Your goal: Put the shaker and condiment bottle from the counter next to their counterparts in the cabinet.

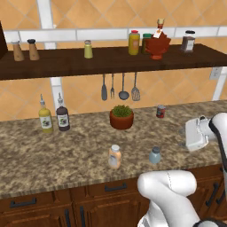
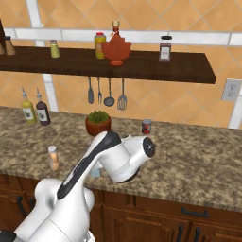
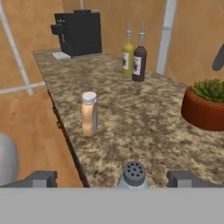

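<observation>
The pale blue shaker (image 1: 154, 155) stands near the counter's front edge; in the hand view its perforated silver cap (image 3: 133, 173) sits low, between my fingertips and a little right of centre. My gripper (image 3: 113, 179) is open and holds nothing. Its white hand (image 1: 195, 133) hovers right of the shaker, pointing left along the counter. The peach condiment bottle (image 1: 114, 157) (image 3: 89, 114) stands upright further left. On the dark shelf, the cabinet (image 1: 66, 62), are the yellow-green shaker (image 1: 88, 49) and the sauce bottles, among them the red maple-leaf one (image 1: 158, 44).
A potted plant (image 1: 122, 117) and a red can (image 1: 161, 111) stand behind the shaker. Two spouted bottles (image 1: 53, 117) are at the left, utensils (image 1: 119, 88) hang under the shelf, and a black coffee machine (image 3: 78, 33) sits at the counter's far end.
</observation>
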Motion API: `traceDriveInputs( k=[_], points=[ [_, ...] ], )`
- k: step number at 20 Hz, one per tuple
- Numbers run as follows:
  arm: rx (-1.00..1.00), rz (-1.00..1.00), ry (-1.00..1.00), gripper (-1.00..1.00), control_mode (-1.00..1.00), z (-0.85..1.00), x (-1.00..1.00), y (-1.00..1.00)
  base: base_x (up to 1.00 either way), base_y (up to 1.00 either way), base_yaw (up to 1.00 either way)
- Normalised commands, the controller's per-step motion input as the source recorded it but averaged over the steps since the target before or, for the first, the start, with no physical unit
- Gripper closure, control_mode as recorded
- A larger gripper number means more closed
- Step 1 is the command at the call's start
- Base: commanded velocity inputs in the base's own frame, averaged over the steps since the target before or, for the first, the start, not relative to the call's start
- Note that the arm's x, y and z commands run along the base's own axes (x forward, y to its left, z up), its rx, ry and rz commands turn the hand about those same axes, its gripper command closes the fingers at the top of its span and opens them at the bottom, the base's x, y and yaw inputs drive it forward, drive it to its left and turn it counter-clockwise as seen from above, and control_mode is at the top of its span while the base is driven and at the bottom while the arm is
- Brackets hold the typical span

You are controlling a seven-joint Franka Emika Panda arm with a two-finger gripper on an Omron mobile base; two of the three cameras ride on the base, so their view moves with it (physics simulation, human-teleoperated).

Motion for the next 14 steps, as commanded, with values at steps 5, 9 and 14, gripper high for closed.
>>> traceDriveInputs(
  k=[5,9,14],
  points=[
    [0.0,0.17,0.0,-1.0,-1.0,-0.36,-0.15,-0.14,0.0,0.0,0.0],
    [0.0,0.25,0.0,-1.0,-1.0,-0.46,-0.27,-0.03,0.0,0.0,0.0],
    [0.0,0.08,0.02,-1.0,-1.0,-0.14,-0.02,0.14,0.0,0.0,0.0]
  ],
)
